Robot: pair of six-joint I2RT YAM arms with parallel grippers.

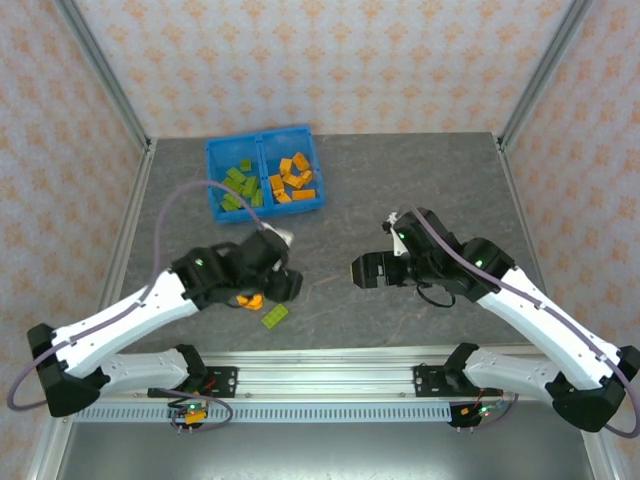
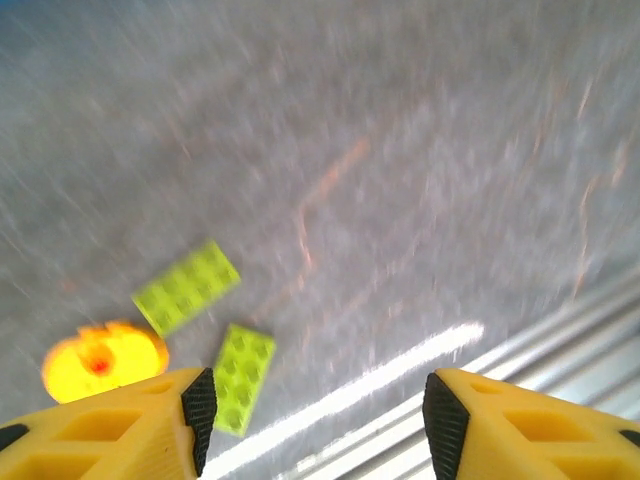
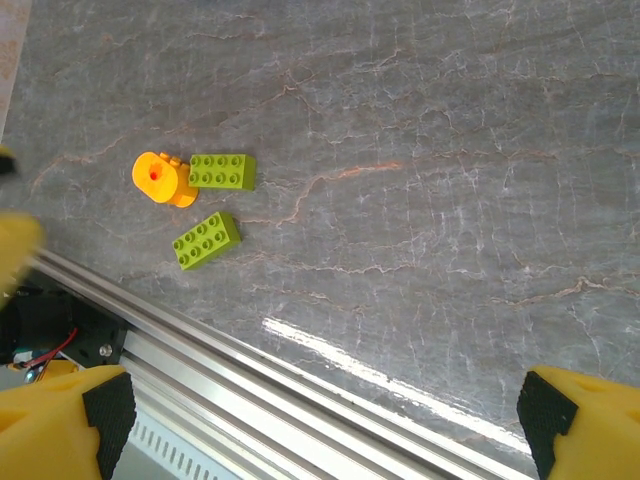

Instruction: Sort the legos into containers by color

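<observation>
Orange round piece (image 3: pixel 162 178) and two lime bricks (image 3: pixel 222 171) lie loose on the surface (image 3: pixel 450 150) by its front edge. My left pincer (image 2: pixel 320 425) hangs open and empty, high above the table. My right pincer (image 3: pixel 325 420) is wide open too, holding nothing.

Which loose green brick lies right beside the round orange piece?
The green brick farther from the rail, right beside the round orange piece; the other green brick lies apart, nearer the rail.

Blue bin (image 1: pixel 275 211) sorted — three legos (image 3: pixel 221 171) outside
</observation>
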